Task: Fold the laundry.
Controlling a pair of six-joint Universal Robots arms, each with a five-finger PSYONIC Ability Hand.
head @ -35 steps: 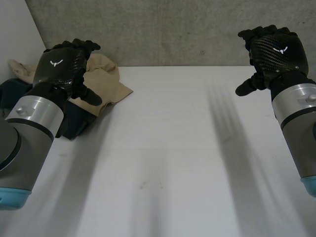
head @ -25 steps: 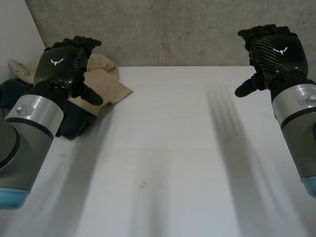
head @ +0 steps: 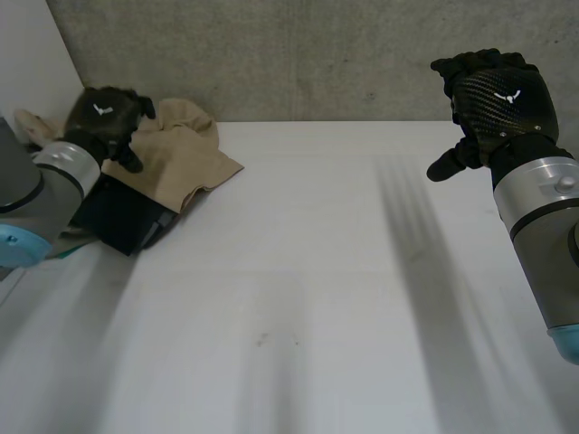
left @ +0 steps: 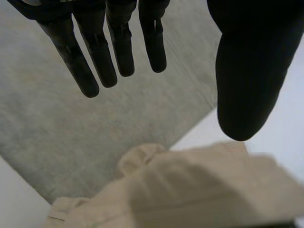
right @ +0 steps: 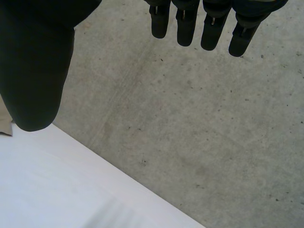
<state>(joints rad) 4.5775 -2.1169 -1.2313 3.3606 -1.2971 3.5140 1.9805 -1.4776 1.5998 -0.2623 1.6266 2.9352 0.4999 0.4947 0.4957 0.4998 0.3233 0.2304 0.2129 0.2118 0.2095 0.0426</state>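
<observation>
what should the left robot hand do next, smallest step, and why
Likely lower the left robot hand onto the beige cloth and grasp it: its fingers are straight and hold nothing, and the cloth lies bunched beneath it on the table.

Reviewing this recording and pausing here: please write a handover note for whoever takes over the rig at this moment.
Left hand: open, fingers straight, over the laundry pile, holding nothing.
Right hand: open and empty, raised above the right side of the table.
Laundry: a beige garment lies crumpled on a dark garment at the table's far left corner.
Done: nothing is folded yet.
Left: grasp a garment, bring it to the middle, spread and fold it, then do the rest.
</observation>
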